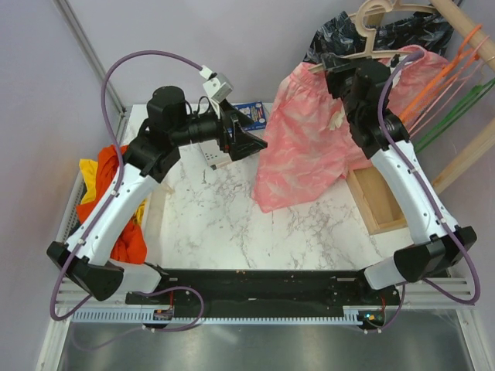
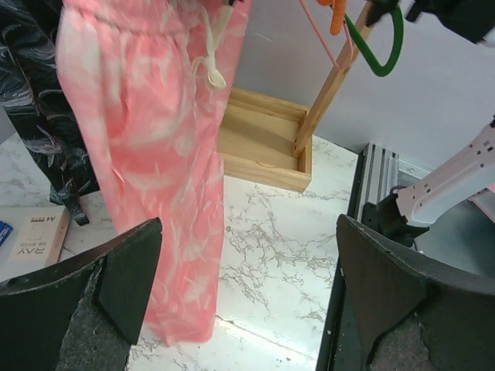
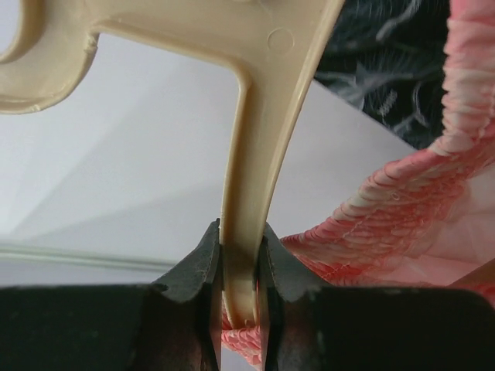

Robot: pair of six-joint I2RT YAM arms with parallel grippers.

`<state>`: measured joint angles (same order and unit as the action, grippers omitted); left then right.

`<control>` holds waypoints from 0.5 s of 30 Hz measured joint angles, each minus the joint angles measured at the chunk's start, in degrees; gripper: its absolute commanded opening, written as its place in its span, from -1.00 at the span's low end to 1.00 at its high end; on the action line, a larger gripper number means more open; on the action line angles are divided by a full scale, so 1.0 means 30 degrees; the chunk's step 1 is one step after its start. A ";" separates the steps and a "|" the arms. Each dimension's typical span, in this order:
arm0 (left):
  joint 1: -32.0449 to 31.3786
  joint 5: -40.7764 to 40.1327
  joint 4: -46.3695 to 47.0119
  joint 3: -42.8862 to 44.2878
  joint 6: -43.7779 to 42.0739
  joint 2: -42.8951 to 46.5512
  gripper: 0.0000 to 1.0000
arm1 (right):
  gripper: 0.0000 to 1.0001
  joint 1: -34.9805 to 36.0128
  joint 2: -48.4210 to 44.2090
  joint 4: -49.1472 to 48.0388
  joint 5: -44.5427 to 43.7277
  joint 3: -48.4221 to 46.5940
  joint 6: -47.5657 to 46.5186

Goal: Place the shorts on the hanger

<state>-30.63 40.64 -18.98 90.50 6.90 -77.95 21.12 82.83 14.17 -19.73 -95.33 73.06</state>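
Shorts [image 1: 298, 147] hang limp and light on the stiff hanger [image 3: 255, 154]; my right claw [image 3: 241, 263] pinches its bar at the elastic waistband, likely the surest hold, my left claw [image 2: 247, 267] spread wide.

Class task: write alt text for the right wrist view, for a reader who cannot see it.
The right gripper is shut on a bar of the beige hanger, close up against a pale background. The gathered waistband of the pink shorts bunches to the right, dark patterned fabric behind it.
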 measured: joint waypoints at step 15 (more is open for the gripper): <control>0.0000 -0.0022 -0.0656 -0.1428 -0.0714 0.1450 0.99 | -1.00 -0.3759 0.4503 -0.0641 -0.0583 -0.5435 0.2208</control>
<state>-30.63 40.58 -20.95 86.21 4.75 -73.60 9.85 96.33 12.25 -21.47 -111.63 79.68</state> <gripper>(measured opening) 0.993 0.231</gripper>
